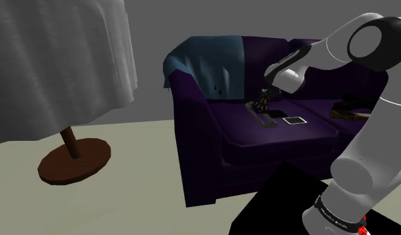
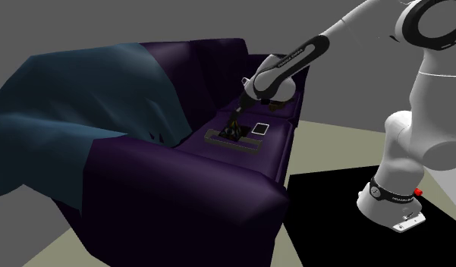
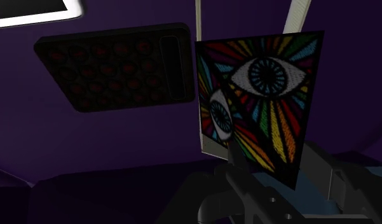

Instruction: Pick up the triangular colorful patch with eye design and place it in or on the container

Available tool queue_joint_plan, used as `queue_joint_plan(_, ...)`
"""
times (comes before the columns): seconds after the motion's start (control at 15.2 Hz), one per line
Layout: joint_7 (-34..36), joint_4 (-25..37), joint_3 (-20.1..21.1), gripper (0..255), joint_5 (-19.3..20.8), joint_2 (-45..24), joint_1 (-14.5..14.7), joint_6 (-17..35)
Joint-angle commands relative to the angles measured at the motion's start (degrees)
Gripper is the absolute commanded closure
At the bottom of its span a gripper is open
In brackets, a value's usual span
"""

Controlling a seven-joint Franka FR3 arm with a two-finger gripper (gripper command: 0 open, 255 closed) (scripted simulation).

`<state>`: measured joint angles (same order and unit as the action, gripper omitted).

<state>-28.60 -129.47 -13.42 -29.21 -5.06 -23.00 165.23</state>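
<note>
Wrist view: gripper [image 3: 279, 173] clenched on patch [image 3: 267, 89]; rainbow rays around 2 white eyes, black edge.

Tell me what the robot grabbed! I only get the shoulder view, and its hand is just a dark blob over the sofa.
Observer: In the wrist view the fingers clasp a patch, standing upright between them. It has rainbow stripes fanning out from two eyes.
Operator: Cool! What's the dark square on the sofa seat near it?
Observer: Up close, the dark square has rows of round buttons and a narrow window along one edge, like a calculator.
</note>
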Motion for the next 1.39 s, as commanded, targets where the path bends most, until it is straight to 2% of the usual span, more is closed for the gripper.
queue_joint_plan(0.0,-0.15,0.02,0.05,255,-0.18,-0.09,-0.02,0.11)
queue_joint_plan(0.2,-0.15,0.02,0.05,255,-0.18,-0.09,-0.02,0.11)
queue_joint_plan(0.26,-0.15,0.01,0.05,0,-0.19,-0.08,-0.02,0.11)
queue_joint_plan(0.59,-0.16,0.01,0.05,0,-0.19,-0.08,-0.02,0.11)
queue_joint_plan(0.86,6.97,-3.78,-1.59,0,9.2,8.35,0.09,-3.79)
queue_joint_plan(1.32,6.94,-3.77,-1.3,0,9.16,8.35,-0.19,-3.8)
